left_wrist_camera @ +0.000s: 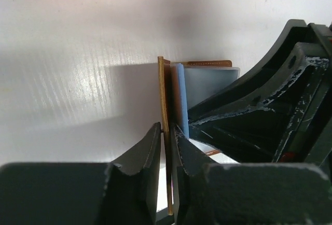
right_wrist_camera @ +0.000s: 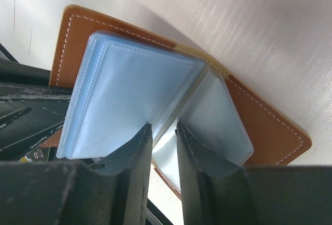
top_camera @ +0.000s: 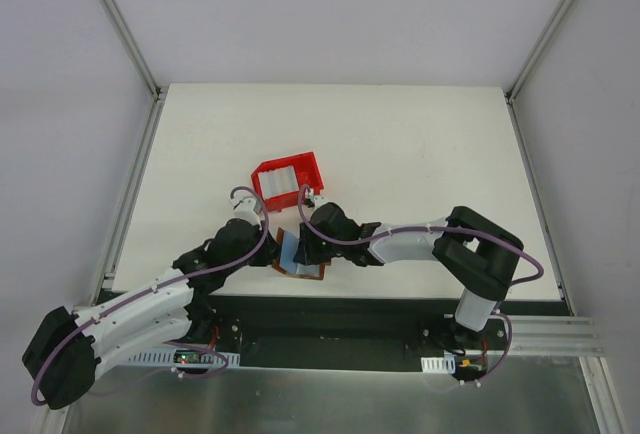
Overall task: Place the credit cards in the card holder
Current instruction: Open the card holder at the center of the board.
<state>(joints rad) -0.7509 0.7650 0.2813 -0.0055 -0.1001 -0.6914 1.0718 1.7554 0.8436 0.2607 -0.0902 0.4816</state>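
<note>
The brown card holder point(top_camera: 308, 272) lies open near the table's front edge. My left gripper point(left_wrist_camera: 168, 129) is shut on its brown cover point(left_wrist_camera: 164, 90) and holds that cover upright on edge. My right gripper point(right_wrist_camera: 163, 126) has its jaws a narrow gap apart. Its tips rest against the pale blue plastic sleeves point(right_wrist_camera: 135, 90) inside the holder point(right_wrist_camera: 264, 126), at the fold between two sleeves. I see no card between its fingers. Pale credit cards point(top_camera: 283, 176) lie in the red tray point(top_camera: 262, 180) behind the holder. Both grippers meet over the holder in the top view.
The red tray stands just behind the two grippers, mid-table. The black and metal base rail point(top_camera: 340, 309) runs along the table's front edge right below the holder. The right arm's dark body point(left_wrist_camera: 259, 111) fills the right of the left wrist view.
</note>
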